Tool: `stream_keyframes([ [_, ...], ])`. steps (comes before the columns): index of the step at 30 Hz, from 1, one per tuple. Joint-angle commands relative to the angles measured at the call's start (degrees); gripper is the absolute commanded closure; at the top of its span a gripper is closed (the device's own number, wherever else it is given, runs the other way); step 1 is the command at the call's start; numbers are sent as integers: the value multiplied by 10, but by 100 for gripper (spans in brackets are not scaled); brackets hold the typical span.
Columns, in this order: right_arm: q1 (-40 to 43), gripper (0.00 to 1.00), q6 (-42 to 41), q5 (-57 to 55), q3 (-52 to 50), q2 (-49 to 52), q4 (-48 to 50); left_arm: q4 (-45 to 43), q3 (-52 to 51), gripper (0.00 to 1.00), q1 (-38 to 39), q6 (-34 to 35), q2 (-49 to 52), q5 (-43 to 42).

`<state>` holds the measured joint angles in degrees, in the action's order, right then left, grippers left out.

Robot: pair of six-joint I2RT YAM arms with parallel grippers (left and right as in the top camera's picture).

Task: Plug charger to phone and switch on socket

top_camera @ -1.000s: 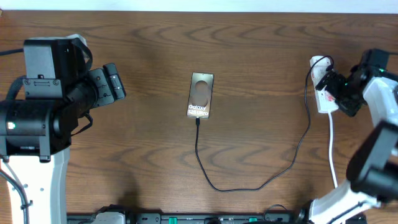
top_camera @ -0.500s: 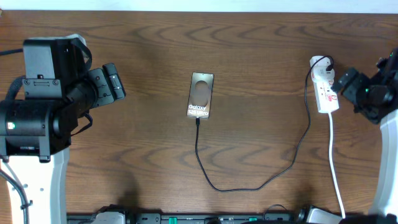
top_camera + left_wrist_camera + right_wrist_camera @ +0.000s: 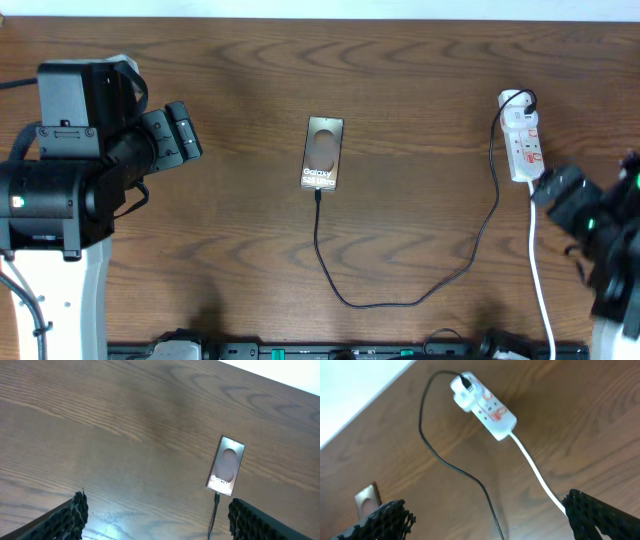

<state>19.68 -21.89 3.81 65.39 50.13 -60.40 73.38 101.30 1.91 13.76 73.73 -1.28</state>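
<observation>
You look down on a dark wood table (image 3: 420,70). The phone (image 3: 322,153) lies flat at its middle, screen up. The charger (image 3: 380,303), a thin black cable, meets the phone's near short edge and loops toward you. It then climbs to a plug (image 3: 462,390) at the far end of the socket (image 3: 525,150), a white strip on the table's right side.

Your left gripper (image 3: 157,510) hangs well to the left of the phone, fingers spread wide, holding nothing. Your right gripper (image 3: 487,505) hovers just beside the socket's near end, by its white cord (image 3: 535,475). Its fingers are also spread wide and empty, clear of the strip.

The plugging step looks done, since the connector tip sits against the phone's edge, though how firmly it is seated is too small to tell. The switch is what remains in doubt. Its red markings show, but on or off cannot be read from here.
</observation>
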Motion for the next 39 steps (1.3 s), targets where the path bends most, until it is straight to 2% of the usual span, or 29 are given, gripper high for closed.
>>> stream_keyframes([
  [1,1,1,1,-7,-42,-68,4,1,0,11,-2,5,0,7],
  [8,1,1,1,-3,-69,-139,-25,1,0,11,-2,5,0,7],
  [17,1,1,1,-2,-69,-139,-78,1,0,11,-2,5,0,7],
  [39,1,1,-25,-3,-69,-139,-78,1,0,11,-2,5,0,7],
])
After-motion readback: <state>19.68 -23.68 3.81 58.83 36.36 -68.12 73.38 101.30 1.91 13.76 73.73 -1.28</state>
